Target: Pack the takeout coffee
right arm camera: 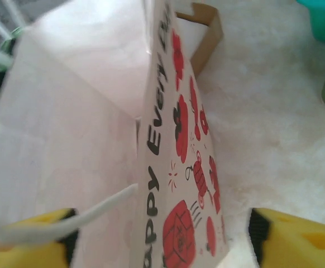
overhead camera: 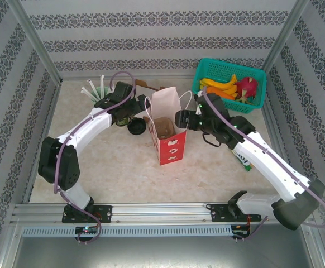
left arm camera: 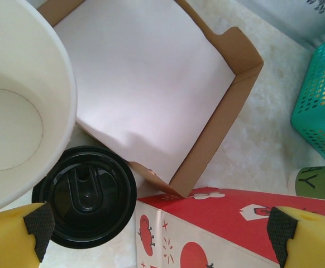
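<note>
Far left: pale mint-green cup of white sticks (overhead camera: 102,89), standing clear of the work. Left gripper (left arm camera: 162,226) hovers just near-right of it, fingers spread wide, nothing between the pads. By its left finger sits another cup (left arm camera: 17,111), a small open paper cup, cream-white inside, no liquid visible. Its outer wall is cut off, so the colour is unreadable from the wrist. Just right of it the round black plastic lid (left arm camera: 84,204) lies flat on the table, off the cup; contact between the two cannot be told. Beyond is a shallow brown cardboard tray (left arm camera: 225,118) lined with white paper. Centre: red-and-white printed paper bag (overhead camera: 171,148), upright, mouth open, brown pulp cup carrier (overhead camera: 163,127) inside. Right gripper (right arm camera: 162,234) is at the bag's right rim, fingers spread, straddling the wall and a white cord handle, pinching neither. Far right: teal plastic basket (left arm camera: 319,111). Judgement: coffee already lidded, cup not yet packed. Next calls for the right gripper closing on the lidded green cup, then lifting it into the bag. The takeout coffee: a green cup with a black lid, cut off past the bag.
</note>
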Robot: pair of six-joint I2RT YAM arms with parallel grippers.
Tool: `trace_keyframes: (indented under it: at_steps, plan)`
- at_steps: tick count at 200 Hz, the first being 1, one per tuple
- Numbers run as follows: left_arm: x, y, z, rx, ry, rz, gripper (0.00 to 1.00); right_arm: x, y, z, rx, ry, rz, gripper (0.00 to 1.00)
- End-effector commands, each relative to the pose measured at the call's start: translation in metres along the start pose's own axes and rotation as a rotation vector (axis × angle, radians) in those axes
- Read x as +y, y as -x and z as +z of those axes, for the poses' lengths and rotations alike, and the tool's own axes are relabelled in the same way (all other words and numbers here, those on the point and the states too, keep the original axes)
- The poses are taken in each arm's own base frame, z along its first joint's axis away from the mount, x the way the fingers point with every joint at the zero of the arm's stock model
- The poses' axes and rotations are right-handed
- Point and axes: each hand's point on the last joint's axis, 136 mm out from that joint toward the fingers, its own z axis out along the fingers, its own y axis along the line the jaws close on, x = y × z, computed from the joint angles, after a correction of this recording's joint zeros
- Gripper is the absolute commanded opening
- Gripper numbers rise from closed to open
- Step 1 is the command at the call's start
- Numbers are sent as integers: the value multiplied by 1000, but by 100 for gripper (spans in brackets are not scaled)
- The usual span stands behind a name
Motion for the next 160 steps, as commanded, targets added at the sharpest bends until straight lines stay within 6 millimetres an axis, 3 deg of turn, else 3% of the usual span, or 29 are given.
trace_keyframes:
  at_steps: [1, 48, 64, 84, 101, 129, 160]
  plan:
    - [-2, 8, -18, -65, -13, -14, 99, 22, 10, -30, 1, 114, -144, 98]
    - [-7, 18, -37, -135, -52, -13, 99, 16, 44, -62, -117, 119, -191, 98]
    - [-8, 19, -42, -161, -80, -5, 99, -2, 57, -66, -165, 60, -158, 98]
    - [-20, 21, -50, -199, -175, 30, 99, -42, 71, -62, -207, -58, -68, 98]
    - [-28, 23, -55, -219, -228, 40, 99, -75, 79, -51, -242, -126, 19, 98]
    - [-22, 30, -62, -265, -204, 25, 99, -123, 81, -22, -231, -198, 110, 98]
    - [-14, 36, -74, -318, -175, 30, 99, -153, 76, 18, -129, -247, 88, 98]
